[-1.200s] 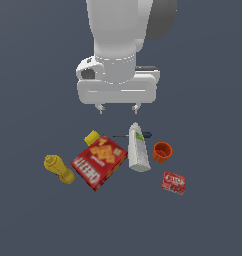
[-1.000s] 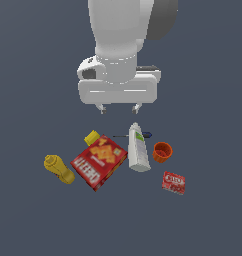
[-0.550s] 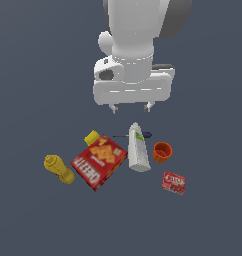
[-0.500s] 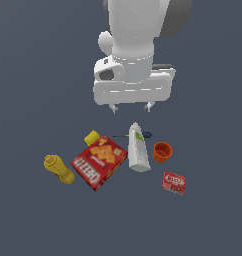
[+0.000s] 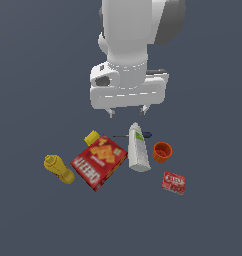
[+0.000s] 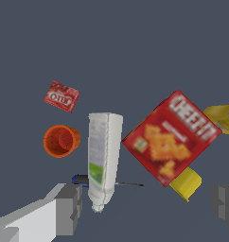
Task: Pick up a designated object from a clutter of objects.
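Compared with half a second ago, my arm has shifted a little toward the exterior view's left, while none of the objects on the dark grey surface has moved. The gripper hangs above the clutter with its two fingers spread wide and nothing between them; in the wrist view one grey finger shows near the bottle's cap and the other at the far side of the picture. The small yellow can, a stubby cylinder lying on its side, is touching the far edge of the red cracker box, partly tucked behind it. The box is flat, glossy cardboard with printed crackers. Just beside it lies the white bottle, smooth plastic with a green patch on its label, and a thin dark pen-like tool runs under its neck. The orange cup sits by the bottle, and I see nothing in it. The small red box lies apart from it, and the yellow mustard bottle lies on the cracker box's other side.
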`<state>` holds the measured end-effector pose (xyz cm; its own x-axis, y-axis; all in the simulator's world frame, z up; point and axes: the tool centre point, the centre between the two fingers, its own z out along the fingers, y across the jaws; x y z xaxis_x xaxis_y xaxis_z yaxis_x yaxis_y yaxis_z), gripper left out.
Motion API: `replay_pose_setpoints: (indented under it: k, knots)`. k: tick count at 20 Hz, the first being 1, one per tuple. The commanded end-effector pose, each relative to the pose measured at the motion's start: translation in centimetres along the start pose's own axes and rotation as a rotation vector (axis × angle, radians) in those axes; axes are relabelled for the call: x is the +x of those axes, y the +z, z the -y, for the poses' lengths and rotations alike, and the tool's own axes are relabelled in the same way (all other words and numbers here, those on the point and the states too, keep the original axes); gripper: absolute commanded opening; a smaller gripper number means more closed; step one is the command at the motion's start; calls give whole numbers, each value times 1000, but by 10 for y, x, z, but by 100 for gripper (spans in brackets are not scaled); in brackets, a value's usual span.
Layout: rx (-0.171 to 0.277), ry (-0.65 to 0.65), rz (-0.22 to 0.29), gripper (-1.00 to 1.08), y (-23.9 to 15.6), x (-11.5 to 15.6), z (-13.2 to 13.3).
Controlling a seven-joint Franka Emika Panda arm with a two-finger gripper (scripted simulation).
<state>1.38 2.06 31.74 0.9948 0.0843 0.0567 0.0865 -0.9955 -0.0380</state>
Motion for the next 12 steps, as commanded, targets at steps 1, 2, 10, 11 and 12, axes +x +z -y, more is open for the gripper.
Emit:
replay_pose_setpoints:
  k: [1, 2, 10, 11, 12]
  knots:
    - [0, -21, 2, 100, 7, -1, -6]
    - [-1, -32, 2, 100, 10, -1, -9]
    - [-3, -145, 9, 100, 46, -9, -38]
    - [-4, -162, 10, 100, 51, -11, -42]
    - [-4, -179, 11, 100, 56, -12, -47]
